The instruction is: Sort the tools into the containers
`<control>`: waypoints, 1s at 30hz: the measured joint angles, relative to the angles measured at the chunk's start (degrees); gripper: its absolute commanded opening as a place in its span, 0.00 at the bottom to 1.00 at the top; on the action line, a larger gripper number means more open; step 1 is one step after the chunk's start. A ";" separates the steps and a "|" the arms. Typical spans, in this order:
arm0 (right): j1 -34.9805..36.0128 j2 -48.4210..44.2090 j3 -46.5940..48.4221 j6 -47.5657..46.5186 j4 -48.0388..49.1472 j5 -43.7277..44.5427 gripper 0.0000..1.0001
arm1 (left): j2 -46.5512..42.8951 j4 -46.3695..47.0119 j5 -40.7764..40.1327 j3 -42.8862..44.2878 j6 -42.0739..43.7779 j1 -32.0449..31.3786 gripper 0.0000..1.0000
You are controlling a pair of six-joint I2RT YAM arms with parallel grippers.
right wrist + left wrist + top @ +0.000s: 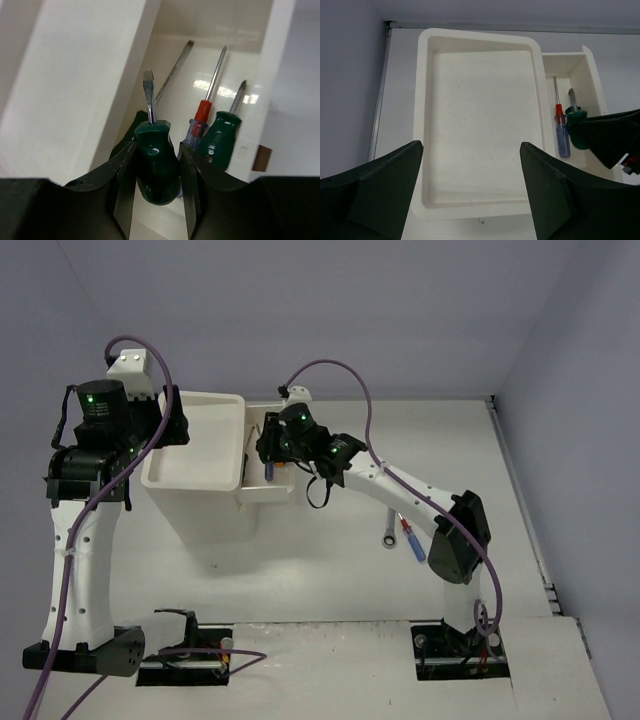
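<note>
Four screwdrivers show in the right wrist view. One green-handled flat screwdriver (152, 137) is clamped between the fingers of the right gripper (156, 152), blade pointing up the frame. Three more lie in the open drawer (280, 75) beneath it: a red-collared screwdriver (200, 117) with a clear bluish handle, a green-handled Phillips screwdriver (219, 137) touching its right side, and a long flat-blade screwdriver (172, 72) whose handle is mostly hidden behind the gripper's left finger. One small dark brown drawer handle (260, 157) shows on the drawer front. From above, there is one white box (200, 505) with a shallow tray top (165, 475). Its single pulled-out drawer juts to the right, and the right gripper hangs directly over it, blocking most of the contents. Two tools lie on the table (330, 580) well apart from the box, partly under the right arm: one silver wrench (387, 531) and one loose screwdriver (413, 542) with red and blue on it, just beside each other. The left gripper (471, 150) hovers over the tray top with its fingers spread wide and nothing between them. No brand, label or writing can be read on anything. One purple cable (340, 368) loops along each arm.
</note>
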 measured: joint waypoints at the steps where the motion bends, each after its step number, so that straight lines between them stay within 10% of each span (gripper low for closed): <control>1: 0.39 1.00 0.23 0.18 -0.28 -0.34 0.54 | 0.00 0.00 0.00 0.00 0.00 0.00 0.75; 10: -0.60 -4.05 -1.98 -3.64 0.34 -0.26 0.68 | 0.00 0.00 0.02 0.00 -0.04 -0.03 0.75; 20: -15.75 -30.56 -35.21 -11.03 -0.66 3.50 0.67 | 0.34 -0.01 0.08 0.43 -0.04 -0.37 0.75; 30: -25.60 -37.50 -57.80 -7.71 -6.50 4.90 0.65 | 1.70 0.00 0.30 1.51 -0.02 -0.72 0.75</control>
